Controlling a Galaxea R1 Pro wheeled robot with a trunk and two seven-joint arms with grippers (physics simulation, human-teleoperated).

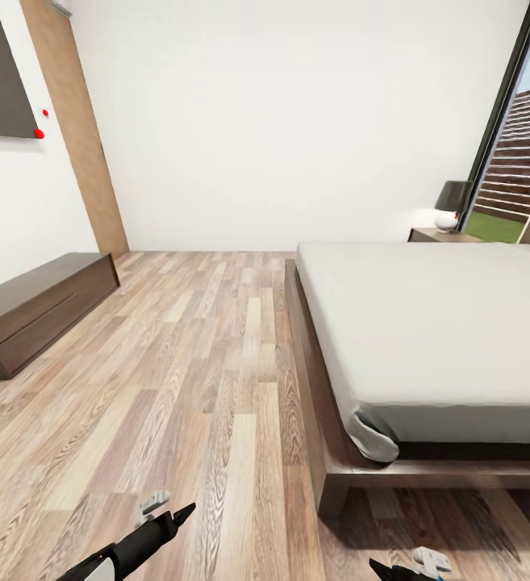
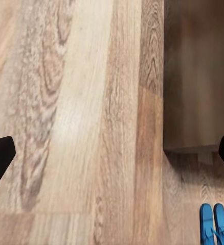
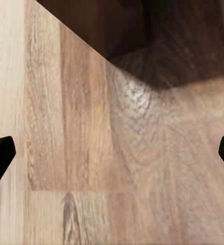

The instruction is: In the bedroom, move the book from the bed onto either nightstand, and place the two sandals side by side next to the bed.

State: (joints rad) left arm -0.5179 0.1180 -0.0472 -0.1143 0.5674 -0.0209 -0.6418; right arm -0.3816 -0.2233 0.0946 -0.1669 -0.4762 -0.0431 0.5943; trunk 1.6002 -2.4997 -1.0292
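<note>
One bed (image 1: 426, 323), one nightstand (image 1: 438, 235), two sandals (image 2: 216, 224) (blue).

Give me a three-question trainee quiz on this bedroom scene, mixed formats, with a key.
1. True or false: a book lies on the bed's grey mattress.
2. Multiple choice: the lamp stands on A) the floor, B) the nightstand beyond the bed, C) the long low cabinet at the left wall.
3. Fill in: in the left wrist view, the sandals are coloured ____.

Key: 1 false, no book shows on the visible mattress; 2 B; 3 blue. Left gripper and right gripper both hang open over the wood floor.
</note>
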